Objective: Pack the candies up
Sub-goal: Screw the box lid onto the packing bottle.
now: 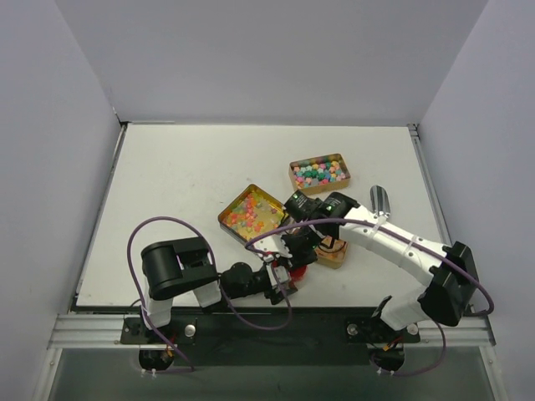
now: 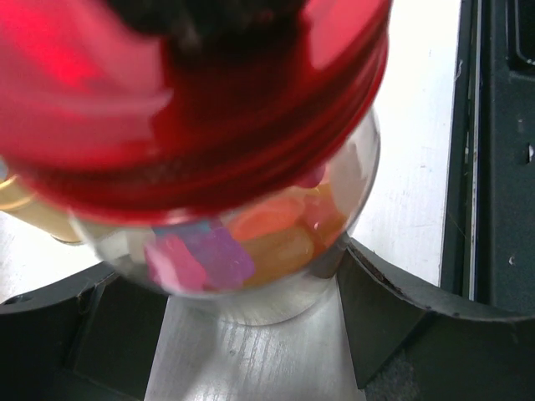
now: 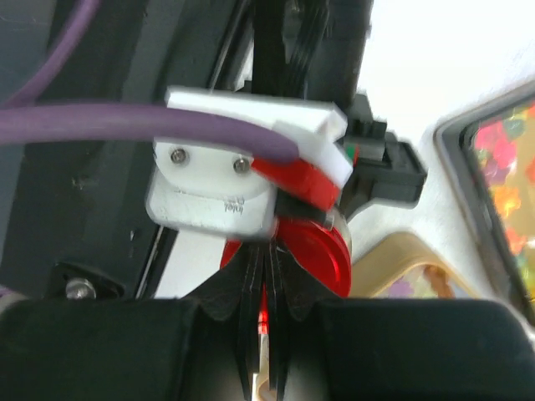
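Right at the near edge, you have the black rail with both arm bases bolted to it, and a purple cable looping off the left arm over the white table. Just beyond, your left gripper is clamped around a clear jar, its dark fingers pressed to either side of the glass, over the tabletop near the front edge. You can see candies packed inside it, orange, pink and purple. A red lid sits on the jar's mouth, and your right gripper meets it there: the fingers are drawn almost together with a sliver of red between them, pinching the lid's edge. Beside that, partly under the right arm, sits a tan tin. Further out, an open tin holds warm-coloured candies, and beyond it a second open tin holds pastel candies. A silvery piece lies to their right. Plain pale grey walls close the table in on three sides
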Action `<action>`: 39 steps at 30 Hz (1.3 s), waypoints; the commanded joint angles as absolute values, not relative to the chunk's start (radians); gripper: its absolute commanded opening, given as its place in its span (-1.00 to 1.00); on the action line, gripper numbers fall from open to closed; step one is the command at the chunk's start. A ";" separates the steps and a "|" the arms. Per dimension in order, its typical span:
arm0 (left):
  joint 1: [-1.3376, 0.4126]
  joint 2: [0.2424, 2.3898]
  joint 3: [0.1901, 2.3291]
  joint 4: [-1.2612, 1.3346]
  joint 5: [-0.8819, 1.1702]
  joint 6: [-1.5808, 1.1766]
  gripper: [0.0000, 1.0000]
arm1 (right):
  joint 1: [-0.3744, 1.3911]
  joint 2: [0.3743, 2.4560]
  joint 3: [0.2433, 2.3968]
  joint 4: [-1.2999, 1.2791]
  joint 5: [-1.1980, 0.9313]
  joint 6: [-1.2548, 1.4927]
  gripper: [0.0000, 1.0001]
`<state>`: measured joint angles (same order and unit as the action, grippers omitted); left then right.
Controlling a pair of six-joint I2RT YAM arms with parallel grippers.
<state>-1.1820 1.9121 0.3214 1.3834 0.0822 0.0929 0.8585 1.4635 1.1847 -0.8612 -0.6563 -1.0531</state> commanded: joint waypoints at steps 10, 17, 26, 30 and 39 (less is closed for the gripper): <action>-1.189 1.928 0.325 1.278 0.072 0.106 -1.00 | 0.652 1.407 1.165 -0.900 -0.611 -1.029 -1.00; -1.192 1.953 0.337 1.273 0.064 0.110 -1.00 | 0.505 1.355 1.315 -0.985 -0.609 -1.201 0.00; -1.192 1.960 0.347 1.255 0.067 0.110 -1.00 | 0.580 1.376 1.272 -1.173 -0.749 -1.696 0.58; -1.193 1.960 0.348 1.249 0.066 0.110 -1.00 | 0.643 1.443 1.324 -1.192 -0.778 -1.730 0.59; -1.195 1.954 0.347 1.244 0.057 0.117 -1.00 | 0.732 1.564 1.333 -1.198 -0.747 -1.741 0.58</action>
